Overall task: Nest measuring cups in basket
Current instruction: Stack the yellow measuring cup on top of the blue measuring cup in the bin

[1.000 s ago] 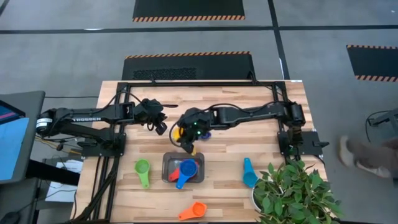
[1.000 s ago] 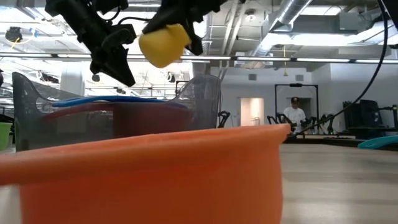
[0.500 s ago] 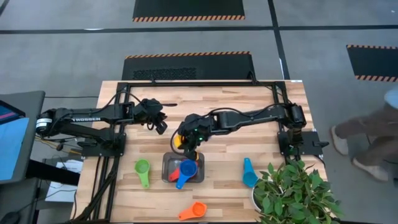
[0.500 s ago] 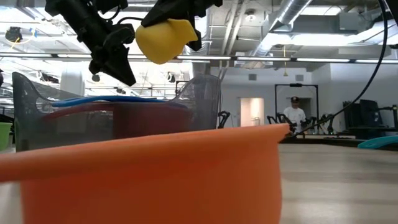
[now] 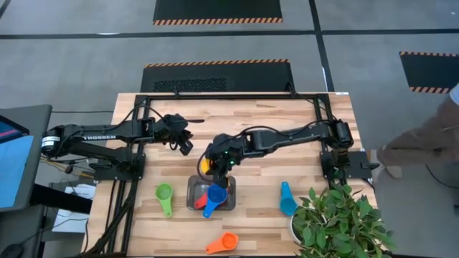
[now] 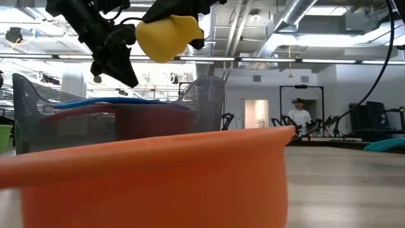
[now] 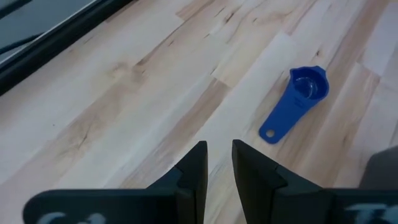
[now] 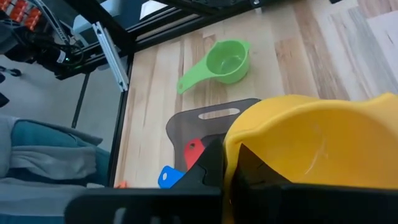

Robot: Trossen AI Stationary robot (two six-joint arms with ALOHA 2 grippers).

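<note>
My right gripper (image 5: 216,169) hangs above the far edge of the dark grey basket (image 5: 193,203), shut on the yellow cup (image 5: 205,165), which shows high over the basket in the low view (image 6: 166,37). The basket holds a red cup (image 5: 201,200) and a blue cup (image 5: 214,197), its handle over the near rim. On the table lie the green cup (image 5: 165,196), light blue cup (image 5: 287,199) and orange cup (image 5: 223,243). The dark blue cup (image 7: 295,101) lies ahead of my left gripper (image 5: 183,145), which hovers open with a narrow gap. My right gripper pinches the yellow cup's side wall (image 8: 232,149), one finger (image 8: 210,163) outside the bowl and the other inside it. The fingers come from above, slanting toward the table's near edge. The cup is lifted clear of the table and the basket, tilted.
A potted plant (image 5: 337,222) stands at the near right corner, close to the light blue cup. The orange cup (image 6: 152,180) fills the low view's foreground. Black frame rails (image 5: 229,96) run along the far edge. A person walks on the floor right of the table (image 5: 423,143).
My right gripper has carried the yellow cup a short way toward the table's near edge, closer over the basket's far rim, keeping its height and tipping the cup a little. It has stayed shut on the cup. A person has walked past on the right.
</note>
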